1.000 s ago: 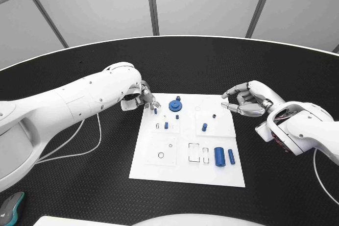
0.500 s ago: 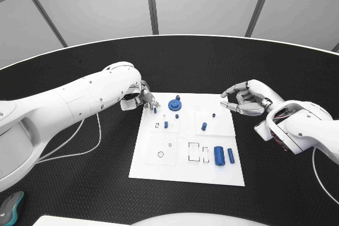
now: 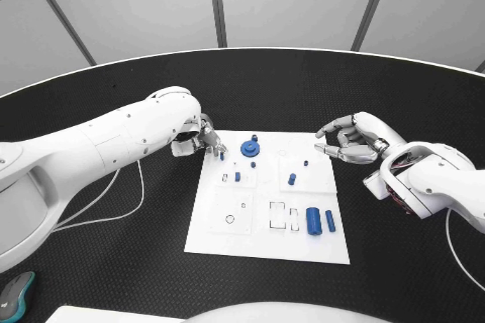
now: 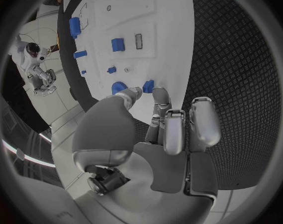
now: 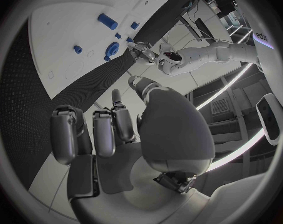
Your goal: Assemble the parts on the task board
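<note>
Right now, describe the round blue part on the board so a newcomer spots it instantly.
Start at the white task board mid-table and go to its far end, nearer the left hand. There sits the round blue part, a wide disc with a raised centre, unlike the slim pegs and cylinders around it.

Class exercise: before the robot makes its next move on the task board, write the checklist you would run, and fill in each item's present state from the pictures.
1. Left hand at the task board's far left corner, fingertips by a small blue peg: ok.
2. Firm hold on that peg: cannot tell.
3. Right hand off the board's right edge, fingers curled, holding nothing: ok.
4. Blue round part standing on the board near the left hand: ok.
5. Two blue cylinders lying side by side at the near right: ok.
6. Board flat on the table: ok.
</note>
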Tool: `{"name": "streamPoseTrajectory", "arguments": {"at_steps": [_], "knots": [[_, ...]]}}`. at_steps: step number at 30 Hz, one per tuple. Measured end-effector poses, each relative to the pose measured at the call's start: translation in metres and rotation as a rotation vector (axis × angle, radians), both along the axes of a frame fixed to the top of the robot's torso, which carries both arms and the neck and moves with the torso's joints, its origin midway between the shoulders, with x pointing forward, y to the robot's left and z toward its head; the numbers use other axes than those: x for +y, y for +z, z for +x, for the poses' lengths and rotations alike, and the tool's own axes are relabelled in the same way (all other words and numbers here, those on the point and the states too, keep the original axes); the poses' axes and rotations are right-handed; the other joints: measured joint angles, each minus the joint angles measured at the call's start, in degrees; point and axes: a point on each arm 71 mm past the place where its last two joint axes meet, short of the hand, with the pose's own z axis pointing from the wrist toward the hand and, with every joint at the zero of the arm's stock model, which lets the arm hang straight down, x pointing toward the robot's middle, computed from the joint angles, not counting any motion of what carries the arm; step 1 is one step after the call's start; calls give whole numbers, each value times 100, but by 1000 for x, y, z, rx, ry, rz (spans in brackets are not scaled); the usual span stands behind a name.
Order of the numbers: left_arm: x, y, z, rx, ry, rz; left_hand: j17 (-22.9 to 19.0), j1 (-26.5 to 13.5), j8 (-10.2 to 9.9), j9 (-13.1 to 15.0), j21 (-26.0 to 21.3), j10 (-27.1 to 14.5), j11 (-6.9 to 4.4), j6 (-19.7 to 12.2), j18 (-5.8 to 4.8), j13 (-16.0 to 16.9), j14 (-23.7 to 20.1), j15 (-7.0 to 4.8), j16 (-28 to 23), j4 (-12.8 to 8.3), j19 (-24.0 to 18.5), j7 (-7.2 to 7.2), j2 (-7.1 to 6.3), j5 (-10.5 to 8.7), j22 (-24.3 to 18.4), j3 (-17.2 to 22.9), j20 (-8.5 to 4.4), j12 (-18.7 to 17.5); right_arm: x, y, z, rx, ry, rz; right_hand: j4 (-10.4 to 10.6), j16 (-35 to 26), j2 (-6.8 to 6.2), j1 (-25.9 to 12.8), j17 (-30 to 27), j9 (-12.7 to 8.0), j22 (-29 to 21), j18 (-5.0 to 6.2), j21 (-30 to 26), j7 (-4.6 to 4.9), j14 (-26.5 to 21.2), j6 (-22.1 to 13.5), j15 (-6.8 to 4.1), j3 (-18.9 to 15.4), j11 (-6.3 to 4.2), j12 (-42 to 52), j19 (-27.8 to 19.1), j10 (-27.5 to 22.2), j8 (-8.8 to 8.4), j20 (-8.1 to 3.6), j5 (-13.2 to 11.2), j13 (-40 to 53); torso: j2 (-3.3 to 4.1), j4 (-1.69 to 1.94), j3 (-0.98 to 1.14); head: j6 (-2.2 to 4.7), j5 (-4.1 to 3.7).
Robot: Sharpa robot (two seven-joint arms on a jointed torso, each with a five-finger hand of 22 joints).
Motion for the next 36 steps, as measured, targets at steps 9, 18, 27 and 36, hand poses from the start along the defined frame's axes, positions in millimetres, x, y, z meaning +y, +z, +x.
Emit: {"name": "streamPoseTrajectory", "arguments": {"at_steps": [9, 18, 27, 36], "knots": [[-2, -1, 0, -2, -4, -5, 0, 0, 0, 0, 0, 0, 0, 0, 0, 0, 0, 0, 0, 0, 0, 0, 0, 0, 1, 0, 0, 0, 0, 0, 0, 0, 1, 0, 0, 0, 0, 0, -1, 0, 2, 0, 0, 0, 0, 0, 0, 0, 0, 0, 0, 0, 0, 0, 0, 0, 1, -1, 1, -12, -9], [-2, -1, 0, -3, -2, -5, 0, 23, 0, 1, 0, 0, 0, 21, 0, 8, 0, 0, 0, 0, 0, -21, 23, 0, 21, 0, 0, 0, 0, 0, 0, 1, 1, 0, 0, 0, 0, 0, -1, -1, 2, 0, 0, 0, 0, 0, 0, 0, 0, 0, 0, 0, 0, 0, 0, 0, 1, 3, 2, -29, -13], [-2, -2, -1, 2, -8, -4, 0, 422, -24, 1, 23, 22, -22, 42, 0, 7, 0, 0, 0, -104, 0, -42, 167, 0, 39, 105, 0, 22, 1, 0, 0, 1, 2, 0, 0, 0, 0, 0, -2, -1, 1, 0, 0, 0, 0, 0, 0, 0, 0, 0, 0, 0, 0, 0, 0, -1, 0, 2, 2, -40, -13], [-3, -2, -1, 4, -10, -5, 0, 860, -71, 28, 23, 28, -98, 54, 0, -28, -1, -25, 0, -214, 13, 2, 249, -400, 58, 420, -33, 8, 1, 0, 0, 1, 3, 0, 0, 0, 0, 0, -2, -2, 1, 0, 0, 0, 0, 0, 0, 0, 0, 0, 0, 0, 23, 0, 0, 4, -1, 2, 0, -58, -16]]}}
